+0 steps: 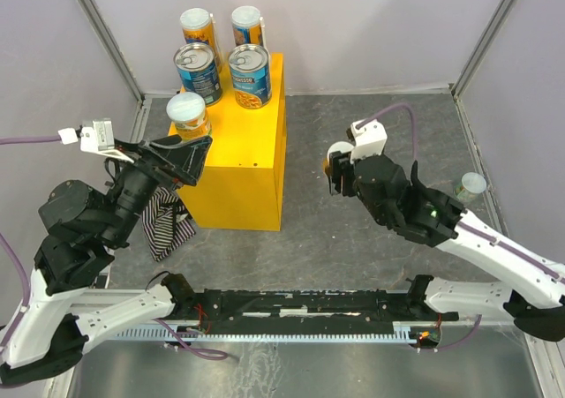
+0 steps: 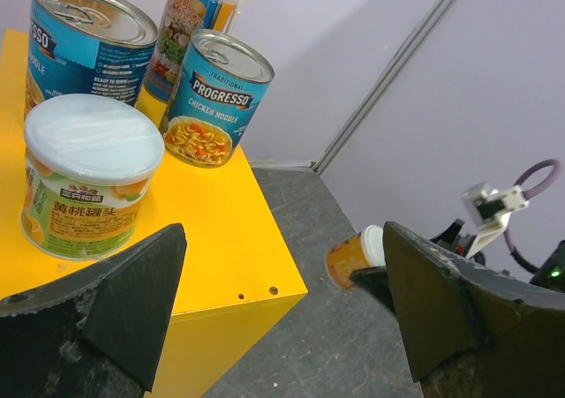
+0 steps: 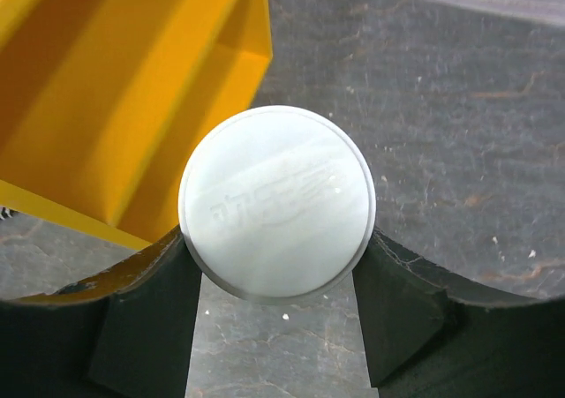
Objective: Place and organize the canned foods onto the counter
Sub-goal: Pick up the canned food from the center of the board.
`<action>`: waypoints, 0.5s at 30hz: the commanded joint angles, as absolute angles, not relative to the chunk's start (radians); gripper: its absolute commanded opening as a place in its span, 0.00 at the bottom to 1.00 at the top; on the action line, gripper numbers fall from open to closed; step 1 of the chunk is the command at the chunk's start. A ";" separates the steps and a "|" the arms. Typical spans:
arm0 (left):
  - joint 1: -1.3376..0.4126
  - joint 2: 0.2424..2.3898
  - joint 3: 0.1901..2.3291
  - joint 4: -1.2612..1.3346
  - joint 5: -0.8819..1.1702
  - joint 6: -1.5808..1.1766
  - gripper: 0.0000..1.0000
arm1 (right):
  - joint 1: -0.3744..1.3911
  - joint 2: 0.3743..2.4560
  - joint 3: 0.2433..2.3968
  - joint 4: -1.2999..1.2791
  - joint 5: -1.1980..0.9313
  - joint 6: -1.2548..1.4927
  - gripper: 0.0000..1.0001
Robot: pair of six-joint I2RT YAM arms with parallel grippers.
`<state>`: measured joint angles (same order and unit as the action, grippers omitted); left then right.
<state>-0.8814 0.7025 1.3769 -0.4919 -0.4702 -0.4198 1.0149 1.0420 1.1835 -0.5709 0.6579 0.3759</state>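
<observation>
1. The left gripper [image 2: 282,239] has its jaws spread wide, with nothing between them. It hangs close to the left side of the counter [image 1: 252,164], a big yellow box
2. The right gripper [image 3: 278,239] pinches the held can [image 3: 276,202] by its sides. This can has a white lid with faint raised letters I cannot read, and an orange side. It is over the grey table [image 1: 353,239], right of the counter and not touching it
3. Five cans stand on the counter
4. The blue can [image 2: 216,98] reads "PROGRESSO", "TRADITIONAL" and "CHICKEN NOODLE", with a picture of soup
5. The second blue can [image 2: 79,45] is just beside it. It has a silver top and the small words "READY TO SERVE"
6. The green can [image 2: 88,177] is nearest the left gripper. It has a white lid and Chinese writing
7. Two tall cans [image 1: 198,27] stand at the back, with words too small to read
8. One last can [image 1: 470,186], with a white lid, is by the right wall
9. A striped cloth [image 1: 166,226] lies at the counter's left foot
</observation>
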 commanded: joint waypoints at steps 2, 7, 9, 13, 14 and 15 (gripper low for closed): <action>-0.880 0.690 1.385 -0.457 -0.501 -0.397 0.98 | 1.053 1.113 1.437 -0.642 0.710 0.291 0.21; -0.880 0.684 1.388 -0.464 -0.510 -0.403 0.98 | 1.105 1.236 1.664 -0.699 0.703 0.239 0.21; -0.880 0.686 1.393 -0.469 -0.513 -0.406 0.98 | 1.131 1.277 1.731 -0.704 0.718 0.218 0.21; -0.881 0.690 1.405 -0.481 -0.520 -0.409 0.98 | 1.163 1.357 1.858 -0.717 0.726 0.186 0.21; -0.880 0.691 1.406 -0.484 -0.520 -0.409 0.98 | 1.166 1.377 1.887 -0.721 0.722 0.180 0.21; -0.880 0.690 1.407 -0.486 -0.521 -0.411 0.98 | 1.169 1.398 1.918 -0.729 0.717 0.175 0.21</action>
